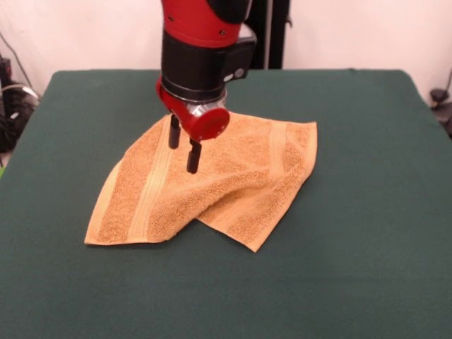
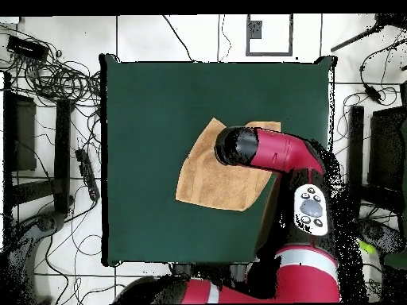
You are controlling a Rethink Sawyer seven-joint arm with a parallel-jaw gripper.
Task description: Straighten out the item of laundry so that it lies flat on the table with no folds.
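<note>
The orange-tan towel (image 1: 226, 185) lies on the dark green table (image 1: 360, 226), a little left of its middle. It is creased: its near right part is folded over into a point toward the front, and a ridge runs across it. One paler band (image 1: 150, 189) shows at the left, another (image 1: 277, 145) at the right. My gripper (image 1: 183, 145) hangs well above the towel's near middle part, its two black fingers apart with nothing between them. In the overhead view the towel (image 2: 215, 179) lies on the table (image 2: 143, 111), and the red arm (image 2: 278, 151) covers the towel's right side and hides the gripper.
The table's cloth reaches well beyond the towel on all sides. In the overhead view, cables (image 2: 56, 75) and dark equipment (image 2: 389, 151) lie on the floor around the table. A black stand (image 1: 272, 32) rises behind the table's far edge.
</note>
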